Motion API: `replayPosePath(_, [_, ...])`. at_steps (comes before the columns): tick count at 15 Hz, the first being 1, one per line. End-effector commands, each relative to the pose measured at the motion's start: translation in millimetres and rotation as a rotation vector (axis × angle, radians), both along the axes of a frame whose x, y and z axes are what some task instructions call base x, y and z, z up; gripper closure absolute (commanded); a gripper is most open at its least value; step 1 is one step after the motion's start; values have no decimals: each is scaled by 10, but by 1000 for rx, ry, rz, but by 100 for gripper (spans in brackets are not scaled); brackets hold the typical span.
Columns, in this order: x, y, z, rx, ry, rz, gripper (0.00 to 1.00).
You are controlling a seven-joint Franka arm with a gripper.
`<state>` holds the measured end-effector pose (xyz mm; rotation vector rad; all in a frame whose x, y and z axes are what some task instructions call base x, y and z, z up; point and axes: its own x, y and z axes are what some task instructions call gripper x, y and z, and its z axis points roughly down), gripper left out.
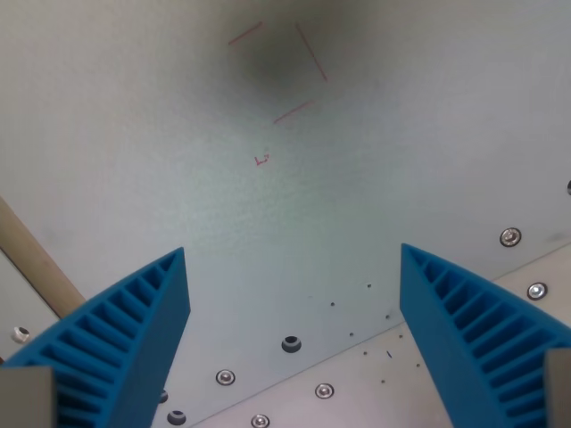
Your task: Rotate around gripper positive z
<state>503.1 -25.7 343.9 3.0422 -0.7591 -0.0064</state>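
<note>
My gripper point(293, 259) is open and empty, with nothing between its jaws. Its two blue ribbed fingers show at the bottom, one at the wrist view's left point(134, 334) and one at the wrist view's right point(468, 330). They hang above a pale grey table surface point(178, 134). Thin red lines forming a partial square point(285, 71) are drawn on the surface at the top, with a small red mark point(261, 160) below them. A dark shadow lies over the square.
A row of screws point(226, 377) and holes point(291, 343) runs along a plate seam near the bottom. More screws point(510, 236) sit at the right. A wooden strip point(40, 263) runs diagonally at the left edge.
</note>
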Motion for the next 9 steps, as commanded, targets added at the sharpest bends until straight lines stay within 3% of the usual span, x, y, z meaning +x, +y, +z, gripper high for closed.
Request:
replayPosePath(1, [-2, 0, 19, -1, -5, -152, 0])
replayPosePath(9, [-2, 0, 19, -1, -5, -245, 0])
